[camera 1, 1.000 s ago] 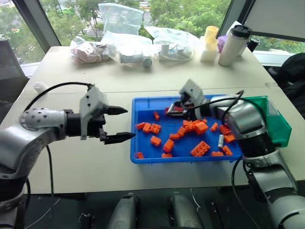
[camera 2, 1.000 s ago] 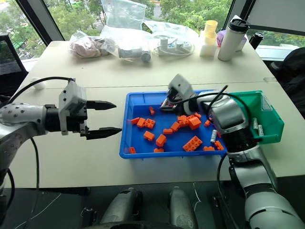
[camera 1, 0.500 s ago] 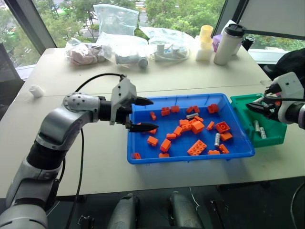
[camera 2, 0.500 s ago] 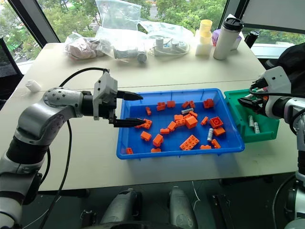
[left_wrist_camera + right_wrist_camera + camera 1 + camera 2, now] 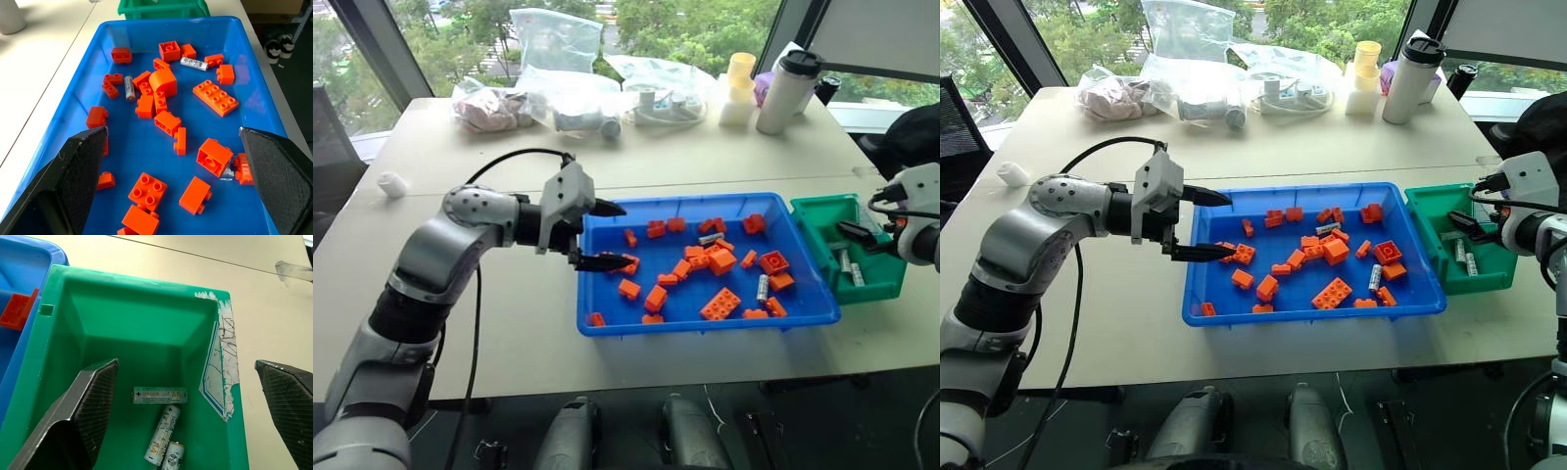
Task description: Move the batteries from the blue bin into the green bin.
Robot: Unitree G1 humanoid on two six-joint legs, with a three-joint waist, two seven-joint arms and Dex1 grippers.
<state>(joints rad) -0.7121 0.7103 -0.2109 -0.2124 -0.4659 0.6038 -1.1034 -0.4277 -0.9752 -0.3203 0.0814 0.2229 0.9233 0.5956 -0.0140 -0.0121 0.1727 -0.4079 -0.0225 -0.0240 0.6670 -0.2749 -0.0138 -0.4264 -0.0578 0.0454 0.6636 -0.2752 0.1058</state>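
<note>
The right claw [image 5: 1477,227] has swung from the middle of the blue bin [image 5: 607,324] over to the green bin [image 5: 54,293] at the right and now hangs above it with jaws wide and nothing in them. Three batteries [image 5: 160,395] lie on the green floor, so one has probably just been dropped. The left claw [image 5: 610,235], spread and empty, has advanced over the blue bin's left rim. At least two batteries remain among the orange bricks [image 5: 215,97].
</note>
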